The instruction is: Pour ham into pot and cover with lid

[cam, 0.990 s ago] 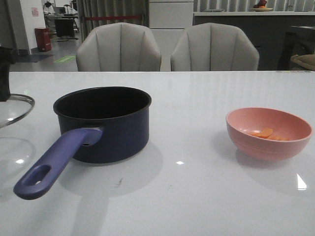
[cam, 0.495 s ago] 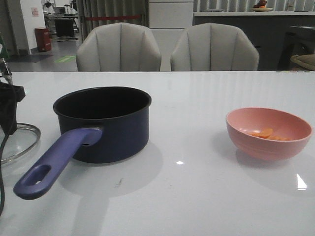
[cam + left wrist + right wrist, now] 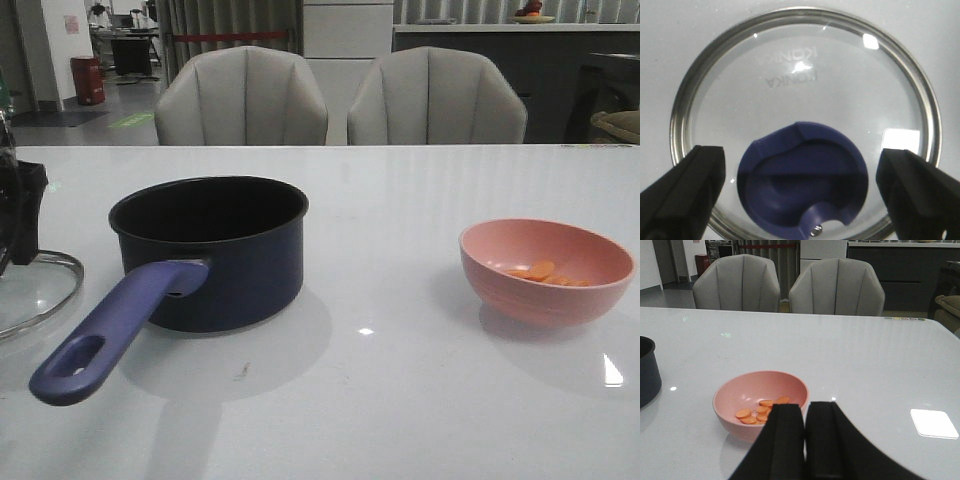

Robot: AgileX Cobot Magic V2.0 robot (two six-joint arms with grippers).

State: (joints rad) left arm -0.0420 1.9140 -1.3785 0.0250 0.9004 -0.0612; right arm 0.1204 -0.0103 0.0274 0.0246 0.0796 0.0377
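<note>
Since a second ago, the lid (image 3: pixel 30 290) at the front view's left edge has sunk lower, with the dark left arm now over it; the pot (image 3: pixel 210 250) sits centre-left, the ham (image 3: pixel 540 272) in the pink bowl (image 3: pixel 546 270) at right.

From the left wrist, the left pincer (image 3: pixel 800 190) gapes wide astride the lid's knob (image 3: pixel 802 180), gripping nothing.

From the right wrist, the right pincer (image 3: pixel 805 440) is closed, empty, near the bowl. Pouring seems not yet begun; next, that pincer must open onto the bowl's rim.

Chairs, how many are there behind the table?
2: one chair behind the pot, the other chair beside it, nearer the pink bowl's side. More could be out of view.
</note>
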